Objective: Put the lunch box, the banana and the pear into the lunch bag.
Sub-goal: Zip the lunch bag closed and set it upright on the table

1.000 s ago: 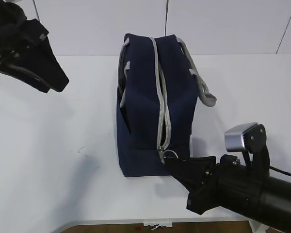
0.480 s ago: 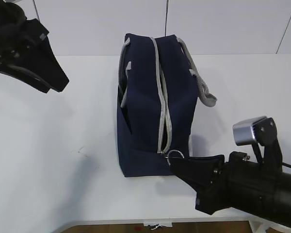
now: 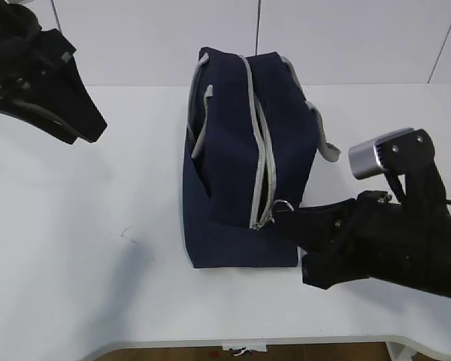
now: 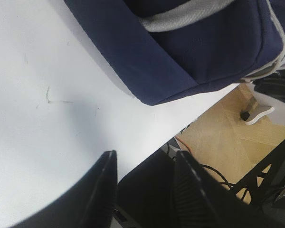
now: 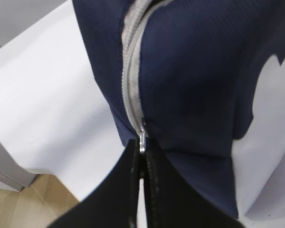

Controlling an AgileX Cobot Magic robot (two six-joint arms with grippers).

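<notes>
Zipper [image 5: 133, 71] runs straight away from right gripper [image 3: 279, 218], jaws pinched on ring pull [image 3: 283, 204] at lunch bag's [image 3: 225, 150] near end; left gripper [image 4: 145, 190] spread, well off.

The left gripper [image 4: 145, 190] hangs above the white table [image 4: 47, 118], near its edge, its two dark fingers [image 4: 102, 192] parted with nothing between them. The navy lunch bag [image 4: 180, 57] rests on the table well apart from the gripper, a grey webbing handle [image 4: 185, 14] lying across its side. Past the table's edge lie a wooden floor [image 4: 218, 137], cables and a white foot
</notes>
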